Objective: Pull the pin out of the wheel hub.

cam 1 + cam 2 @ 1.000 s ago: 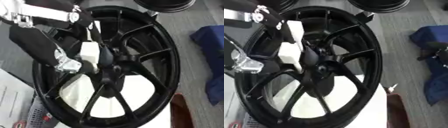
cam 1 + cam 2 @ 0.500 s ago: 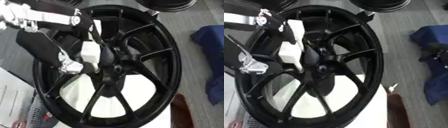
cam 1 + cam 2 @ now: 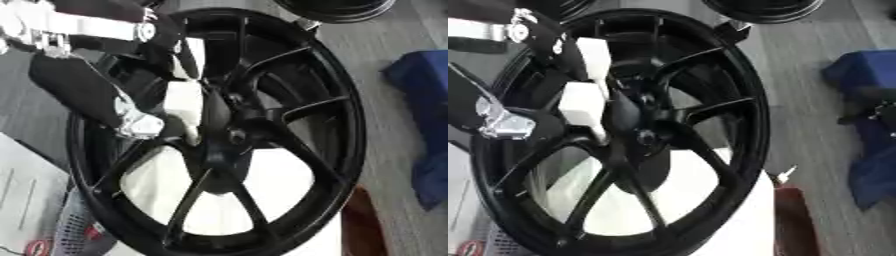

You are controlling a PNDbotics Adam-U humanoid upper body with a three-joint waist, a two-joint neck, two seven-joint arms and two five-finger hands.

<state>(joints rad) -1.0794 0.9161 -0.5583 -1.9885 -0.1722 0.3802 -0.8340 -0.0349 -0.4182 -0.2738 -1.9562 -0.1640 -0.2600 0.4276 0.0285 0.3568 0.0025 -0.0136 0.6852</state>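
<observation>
The left hand [image 3: 144,120] has crept closer to the centre of the black wheel hub [image 3: 229,132]; whether its fingers are closed cannot be told. The pin is not discernible, so extraction looks unstarted.

Workshop: wheel rims [image 3: 262,130], grey floor [image 3: 807,90]

wheel hub [image 3: 636,132] on a white surface [image 3: 271,175], left hand [image 3: 131,107] at its left spokes, bag [image 3: 868,125] far right

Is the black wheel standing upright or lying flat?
Flat: the wheel lies atop a white surface, spokes facing up.
</observation>
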